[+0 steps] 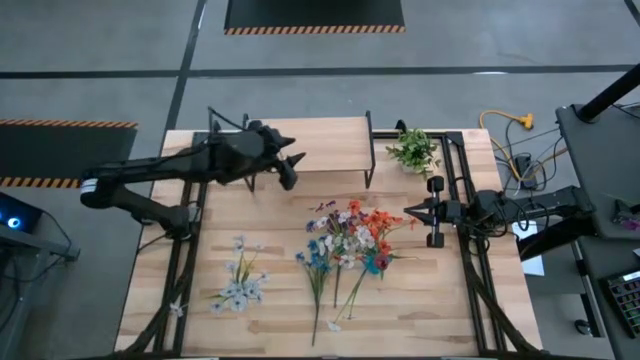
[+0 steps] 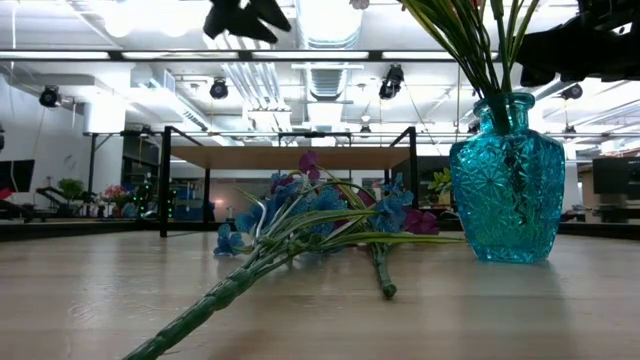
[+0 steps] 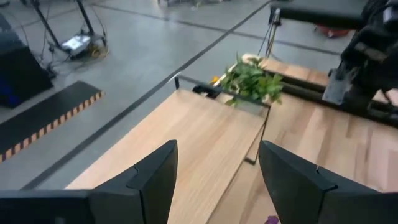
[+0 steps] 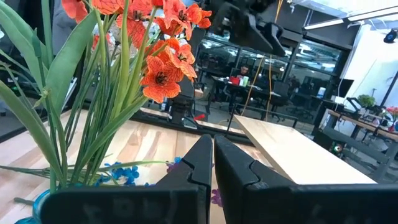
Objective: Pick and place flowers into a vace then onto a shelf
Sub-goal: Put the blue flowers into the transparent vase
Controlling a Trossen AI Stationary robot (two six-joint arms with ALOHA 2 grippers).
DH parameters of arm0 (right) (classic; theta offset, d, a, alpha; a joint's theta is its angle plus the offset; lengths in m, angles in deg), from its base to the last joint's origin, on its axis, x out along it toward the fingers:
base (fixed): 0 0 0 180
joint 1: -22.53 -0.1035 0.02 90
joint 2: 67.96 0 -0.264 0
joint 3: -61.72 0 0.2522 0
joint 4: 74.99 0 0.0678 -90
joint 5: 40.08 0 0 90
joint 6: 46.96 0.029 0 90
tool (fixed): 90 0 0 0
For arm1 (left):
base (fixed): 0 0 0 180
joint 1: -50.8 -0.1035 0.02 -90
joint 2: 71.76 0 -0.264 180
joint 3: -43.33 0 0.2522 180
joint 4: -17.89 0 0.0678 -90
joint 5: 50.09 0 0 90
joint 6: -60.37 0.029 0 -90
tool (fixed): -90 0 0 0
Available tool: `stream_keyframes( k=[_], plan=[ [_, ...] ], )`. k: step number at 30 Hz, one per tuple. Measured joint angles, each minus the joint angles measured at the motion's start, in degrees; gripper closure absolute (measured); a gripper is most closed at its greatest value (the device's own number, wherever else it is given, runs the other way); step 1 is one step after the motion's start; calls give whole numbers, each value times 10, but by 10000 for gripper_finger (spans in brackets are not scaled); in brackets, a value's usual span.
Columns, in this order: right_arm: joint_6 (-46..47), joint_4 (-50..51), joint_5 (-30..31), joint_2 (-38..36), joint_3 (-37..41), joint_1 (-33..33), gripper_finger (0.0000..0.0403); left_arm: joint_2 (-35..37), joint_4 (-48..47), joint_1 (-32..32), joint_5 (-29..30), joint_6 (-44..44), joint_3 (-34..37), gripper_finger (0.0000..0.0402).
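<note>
A turquoise glass vase (image 2: 505,180) stands on the table with green stems in it. Orange-red blooms (image 4: 161,62) top those stems. More flowers (image 1: 335,245) with blue and purple blooms lie flat on the table beside the vase (image 1: 378,263). A white-bloomed bunch (image 1: 240,285) lies near the front left. The shelf (image 1: 315,145) stands at the far middle. My left gripper (image 1: 297,168) hangs open above the shelf's left end (image 3: 205,143), with nothing between its fingers. My right gripper (image 1: 407,212) is shut, level, just right of the orange-red blooms.
A bushy green plant (image 1: 413,150) sits right of the shelf at the far edge. Black frame rails (image 1: 465,250) run along both table sides. Bare wood lies between the white bunch and the front edge.
</note>
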Motion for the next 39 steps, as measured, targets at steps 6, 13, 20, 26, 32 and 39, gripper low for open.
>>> stream_keyframes(
  k=[6, 13, 20, 26, 32, 39],
  plan=[
    [0, -3, 0, 0, 0, 0, 394, -60, -106, -5, -3, -17, -65, 193],
    [0, -4, 0, 0, 0, 0, 394, -171, -286, -9, -3, -90, -193, 196],
    [0, -4, 0, 0, 0, 0, 394, -272, -374, -9, -64, -93, -282, 197],
    [0, -4, 0, 0, 0, 0, 394, -303, -403, -9, -89, -127, -313, 197],
    [0, -4, 0, 0, 0, 0, 394, -298, -443, -7, -120, -178, -303, 197],
    [-3, -4, 0, 0, 0, 0, 394, -299, -462, 5, -131, -234, -286, 197]
  ],
)
